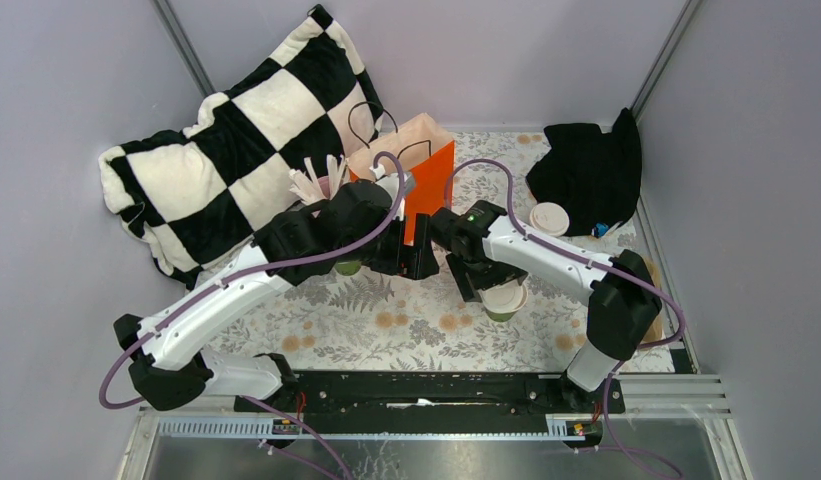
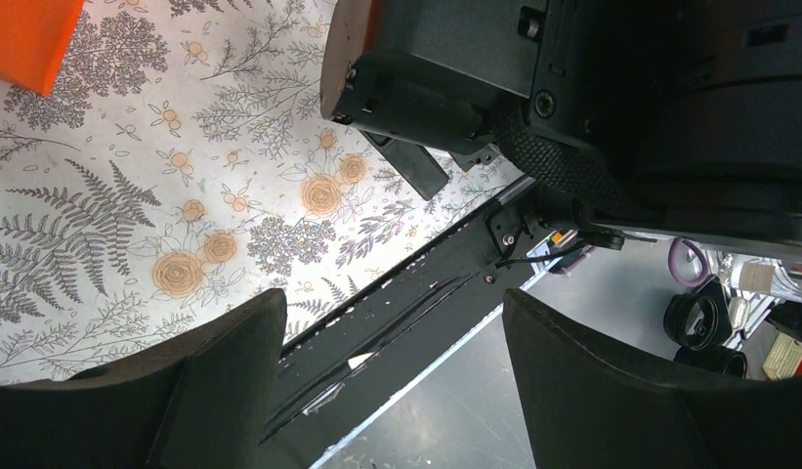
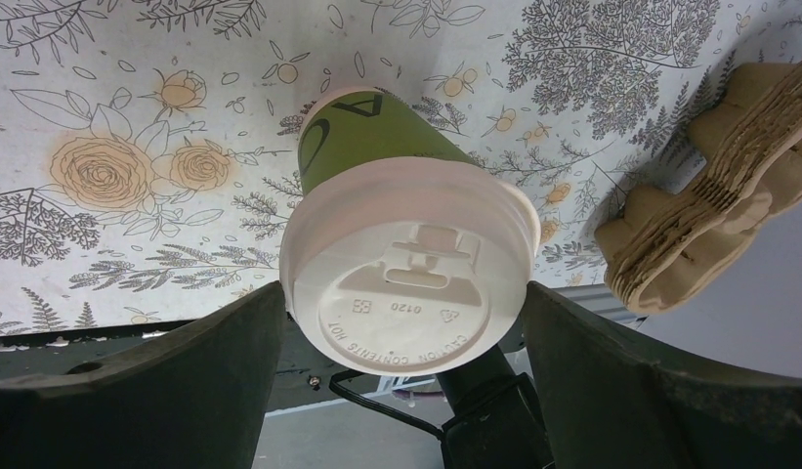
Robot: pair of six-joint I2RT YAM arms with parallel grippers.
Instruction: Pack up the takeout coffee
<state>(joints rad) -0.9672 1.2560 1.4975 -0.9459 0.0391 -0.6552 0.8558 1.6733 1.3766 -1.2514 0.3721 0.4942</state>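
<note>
A green paper cup [image 3: 377, 137] with a white lid [image 3: 416, 244] sits just below and between the open fingers of my right gripper [image 3: 401, 293], and neither finger touches it yet. The top view shows this cup [image 1: 505, 298] at mid-table, under my right gripper [image 1: 491, 288]. A second lidded cup [image 1: 549, 218] stands at the back right by a black cloth. The orange paper bag [image 1: 418, 168] stands open at the back centre. My left gripper [image 2: 392, 303] is open and holds nothing; it hangs in front of the bag, beside the right wrist [image 1: 416, 258].
A stack of brown pulp cup carriers [image 3: 704, 186] lies at the right. A pink cup of white sticks [image 1: 321, 182] stands left of the bag, before a checkered pillow [image 1: 236, 140]. Another green cup [image 1: 347, 266] peeks from under the left arm. A black cloth [image 1: 591, 170] lies at the back right.
</note>
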